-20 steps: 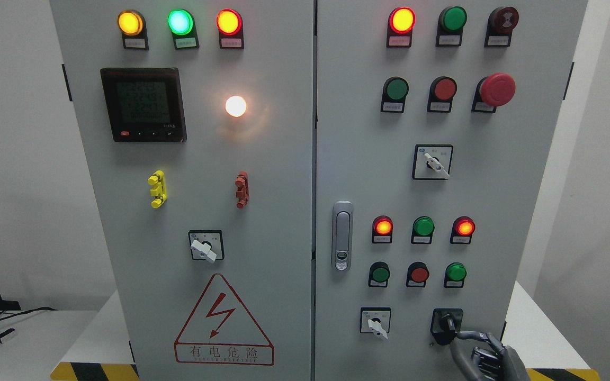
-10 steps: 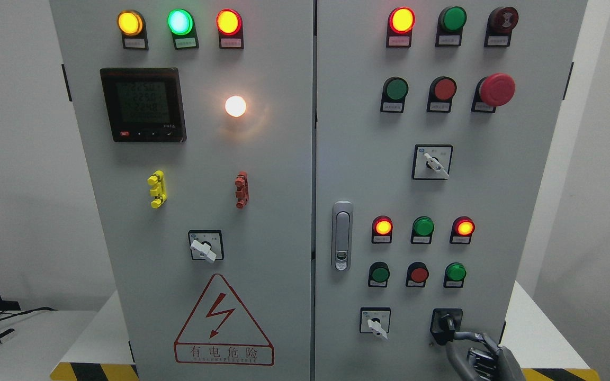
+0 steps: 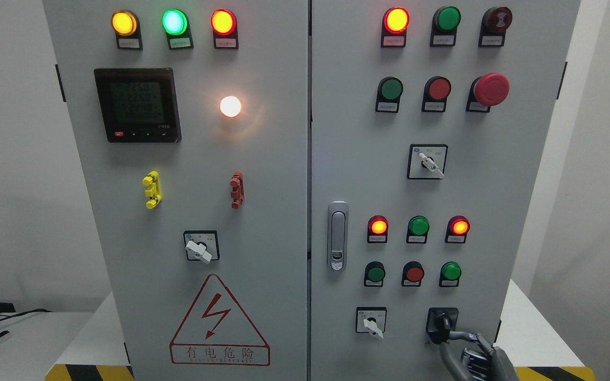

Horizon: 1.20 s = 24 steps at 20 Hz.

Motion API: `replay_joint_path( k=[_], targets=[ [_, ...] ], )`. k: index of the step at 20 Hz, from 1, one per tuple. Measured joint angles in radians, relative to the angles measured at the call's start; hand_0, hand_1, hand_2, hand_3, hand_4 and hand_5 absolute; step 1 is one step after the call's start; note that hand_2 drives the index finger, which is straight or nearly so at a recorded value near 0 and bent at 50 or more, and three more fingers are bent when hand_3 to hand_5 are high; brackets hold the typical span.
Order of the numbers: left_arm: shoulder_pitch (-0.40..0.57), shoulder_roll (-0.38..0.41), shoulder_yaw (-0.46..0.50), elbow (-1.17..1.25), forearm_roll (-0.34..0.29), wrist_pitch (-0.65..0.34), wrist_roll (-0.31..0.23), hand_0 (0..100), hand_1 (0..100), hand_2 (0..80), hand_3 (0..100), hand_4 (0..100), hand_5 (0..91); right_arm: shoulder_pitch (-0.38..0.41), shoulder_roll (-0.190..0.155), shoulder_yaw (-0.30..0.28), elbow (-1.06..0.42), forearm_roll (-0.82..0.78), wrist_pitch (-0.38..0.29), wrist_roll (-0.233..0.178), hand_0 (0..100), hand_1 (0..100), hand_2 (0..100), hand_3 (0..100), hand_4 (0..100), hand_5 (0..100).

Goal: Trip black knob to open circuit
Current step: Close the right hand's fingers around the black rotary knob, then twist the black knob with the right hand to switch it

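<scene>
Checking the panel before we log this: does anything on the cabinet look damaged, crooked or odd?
Nothing stands out. Lamps, buttons and selector switches sit straight on the cabinet doors; the right hand reaches the black knob at lower right.

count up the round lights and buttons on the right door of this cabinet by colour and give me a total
Red, lit: 3 (first)
Red, unlit flat: 2 (first)
Red mushroom button: 1
Dark red round unit at top right: 1
Green: 5 (first)
Total: 12
</scene>
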Motion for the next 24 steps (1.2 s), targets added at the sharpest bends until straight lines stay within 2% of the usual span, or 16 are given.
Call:
replay_joint_path(
  k=[24],
  targets=[
    [0.0,0.0,0.0,0.0,0.0,0.0,0.0,12,39,0.0,0,0,0.0,-0.017,0.01,0.029,0.02,-0.005,0.003,-0.018,34,66,42,100,100,96]
  ],
)
